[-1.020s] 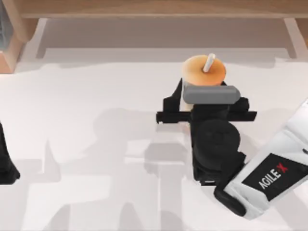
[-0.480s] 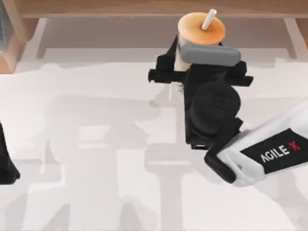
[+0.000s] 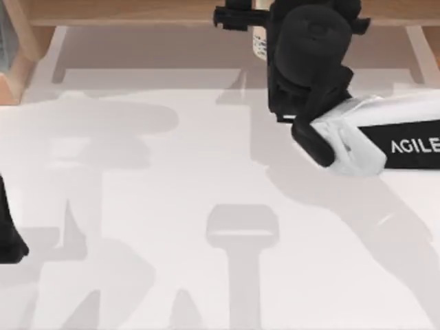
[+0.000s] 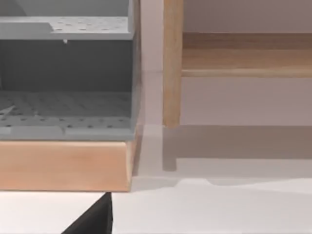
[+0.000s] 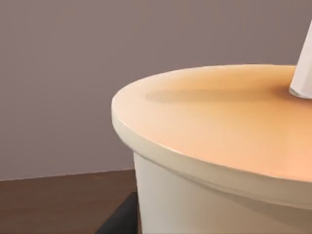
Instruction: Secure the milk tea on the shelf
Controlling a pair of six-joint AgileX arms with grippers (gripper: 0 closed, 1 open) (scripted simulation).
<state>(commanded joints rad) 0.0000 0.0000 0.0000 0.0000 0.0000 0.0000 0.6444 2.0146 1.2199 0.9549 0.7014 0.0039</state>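
Cup [image 5: 214, 146]: held over the shelf [image 3: 124, 12], far edge.
Right gripper [image 3: 265, 20]: clamped on cup.
Left arm [image 3: 8, 234]: parked at table's left.

Shelf [image 3: 124, 12] runs along table's [image 3: 172, 206] far edge, left to right. Right arm [image 3: 371, 141] reaches in from right side toward far edge, right of centre. Right gripper [image 3: 258, 14] at far edge, over shelf board. Milk tea [image 3: 259, 42] just left of wrist, partly hidden beneath it; straw [image 5: 303, 73] stands on cup top. Left arm [image 3: 8, 234] parked at table's left edge, near side. Bin [image 4: 68, 87] sits left of shelf post [image 4: 171, 63], at far left corner.
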